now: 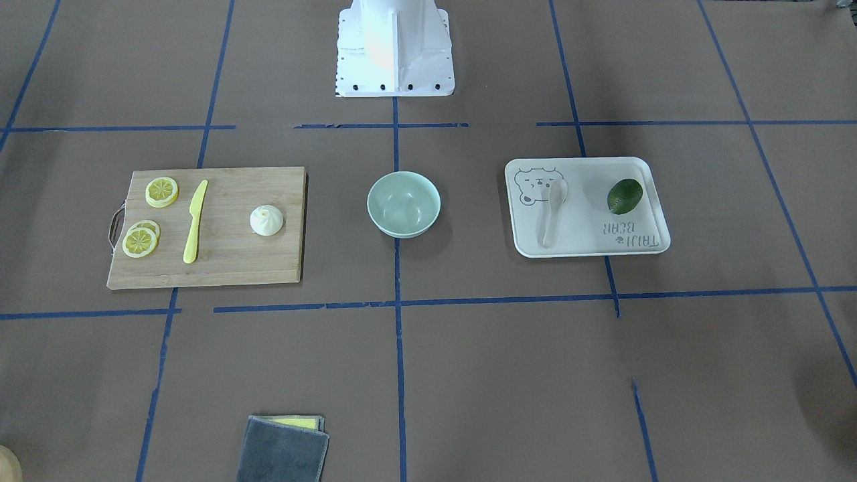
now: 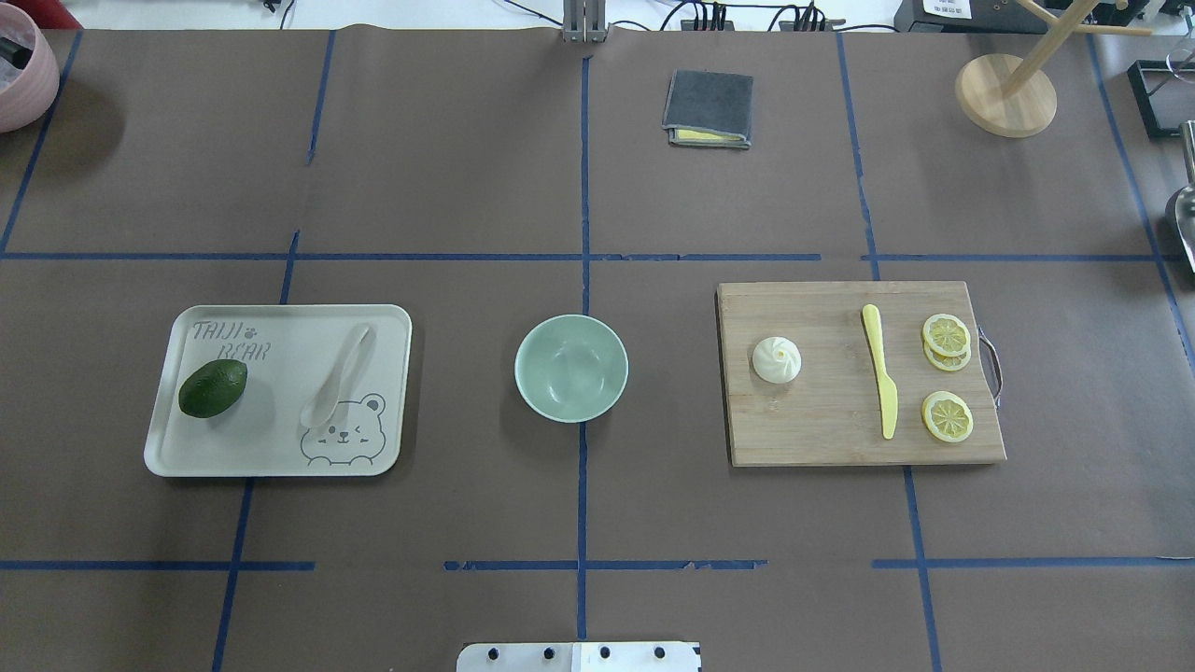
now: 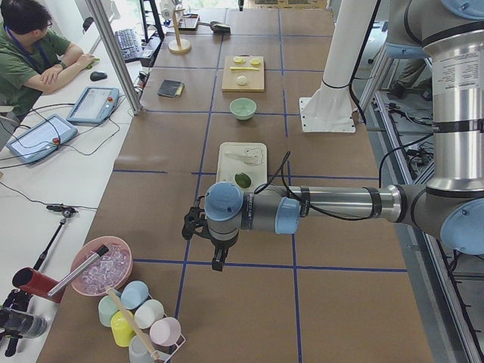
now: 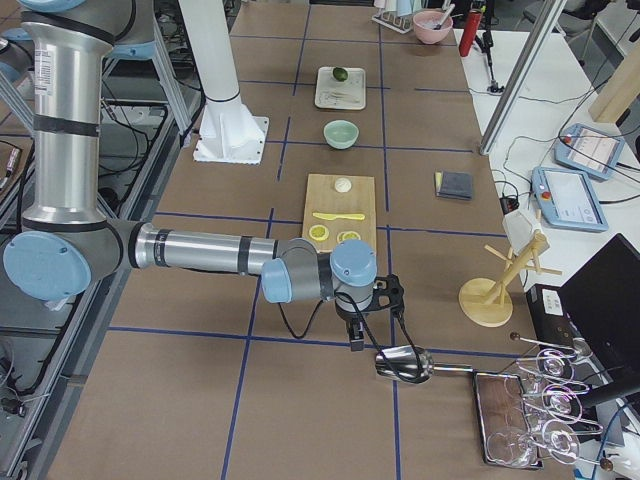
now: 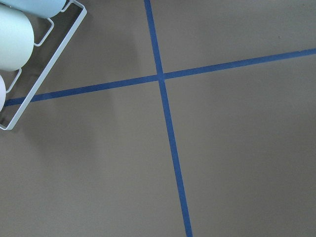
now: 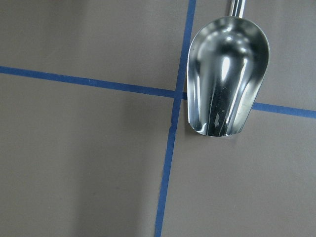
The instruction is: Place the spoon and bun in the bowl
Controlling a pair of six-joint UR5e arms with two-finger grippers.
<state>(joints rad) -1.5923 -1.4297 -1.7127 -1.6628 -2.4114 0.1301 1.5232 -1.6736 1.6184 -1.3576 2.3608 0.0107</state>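
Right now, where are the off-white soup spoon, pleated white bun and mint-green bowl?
off-white soup spoon (image 2: pixel 338 378), overhead view, handle
pleated white bun (image 2: pixel 777 359), overhead view, swirl top
mint-green bowl (image 2: pixel 570 367), overhead view, inner floor

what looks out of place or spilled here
Nothing stands out. The bowl sits upright and empty, the spoon lies flat on the tray beside the avocado, and the bun rests upright on the cutting board.

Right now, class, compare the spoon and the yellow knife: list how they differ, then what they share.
Colour: the spoon is off-white, the knife yellow.
Shape: the spoon has an oval scoop; the knife is slim and flat.
Place: the spoon lies on the tray beside the avocado; the knife on the cutting board between bun and lemon slices.
Both lie flat, outside the bowl.
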